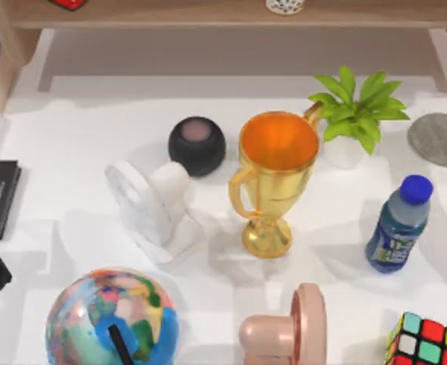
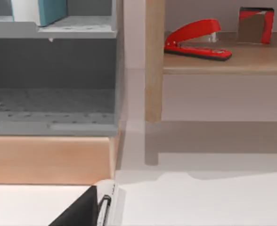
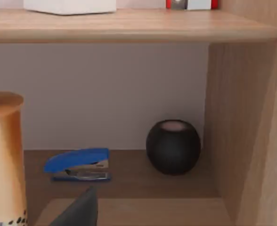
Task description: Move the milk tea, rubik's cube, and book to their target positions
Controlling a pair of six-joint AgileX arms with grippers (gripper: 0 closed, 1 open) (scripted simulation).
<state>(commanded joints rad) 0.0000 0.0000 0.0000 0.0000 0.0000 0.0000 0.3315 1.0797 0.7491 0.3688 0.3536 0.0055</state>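
While neither gripper's jaw state can be told, the cube [image 1: 425, 340] looks rigid and light; grasp opposite flat faces

Soft, even light falls from overhead onto the white table [image 1: 79, 137], which is bright, nearly washed out. Shadows are pale and diffuse: the gold trophy [image 1: 273, 179] and the blue-capped bottle [image 1: 398, 224] each cast a faint grey patch toward about 7 o'clock. A mild sheen sits on the trophy's rim and the globe [image 1: 111, 319]. Under the wooden shelf [image 3: 129, 23] the recess is dimmer, the black speaker [image 3: 173, 147] barely lit. Edges everywhere look slightly soft; straight lines stay straight out to the borders.
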